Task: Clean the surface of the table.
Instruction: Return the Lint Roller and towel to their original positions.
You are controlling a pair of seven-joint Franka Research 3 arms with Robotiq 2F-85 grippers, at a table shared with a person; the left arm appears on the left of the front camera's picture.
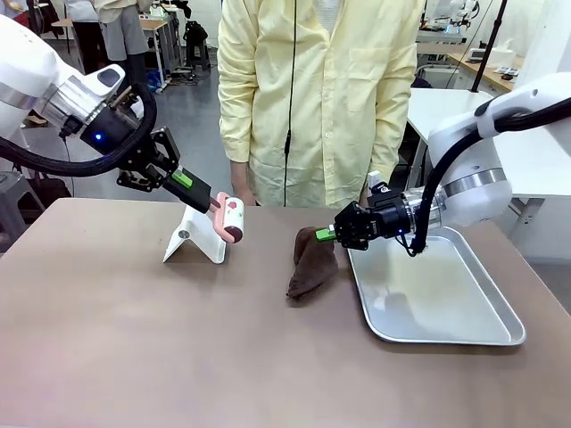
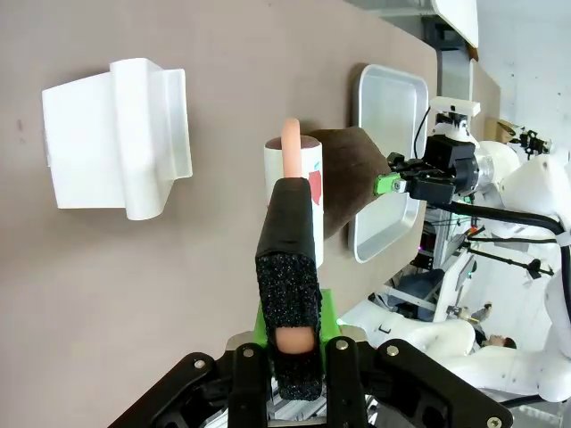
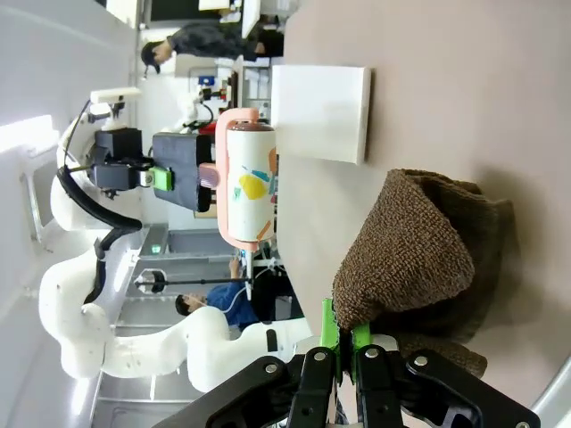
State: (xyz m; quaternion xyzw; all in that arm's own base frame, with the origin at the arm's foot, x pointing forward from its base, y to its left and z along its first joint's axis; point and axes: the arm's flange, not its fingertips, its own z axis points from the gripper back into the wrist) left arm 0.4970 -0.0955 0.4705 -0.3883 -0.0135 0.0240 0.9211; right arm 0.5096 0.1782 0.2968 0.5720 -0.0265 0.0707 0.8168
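While both arms are loaded with their tools, I judge the cleaning itself has hardly begun. My left claw (image 1: 203, 198) is clamped on the pink handle of a lint roller (image 1: 231, 218), holding it in the air just above the white stand (image 1: 196, 236) at the far left-centre of the tabletop (image 1: 134, 339); the roller drum is not on the surface. My right claw (image 1: 326, 234) is pinched shut on the top corner of the brown cloth (image 1: 312, 261), which hangs from it with its lower folds resting on the tabletop just beside the metal tray (image 1: 446, 337). The tabletop is the wide brown-taupe surface spreading across the front view, and all the near half of it lies untouched ahead of me, as I read it. What remains, then, is the whole pass: dragging the cloth or running the roller over the surface.

I cannot make out any crumbs, dust or stains on the brown top, so I cannot tell which patches need work. The left wrist view (image 2: 288, 267) has the roller partly hidden behind its own handle. From the right wrist view, the cloth (image 3: 419, 259) is pinched between the green pads, but how deep the pinch goes is unclear. A person in a yellow coat (image 1: 321, 98) stands at the far edge, hands mostly hidden behind the tabletop's far edge and my arms
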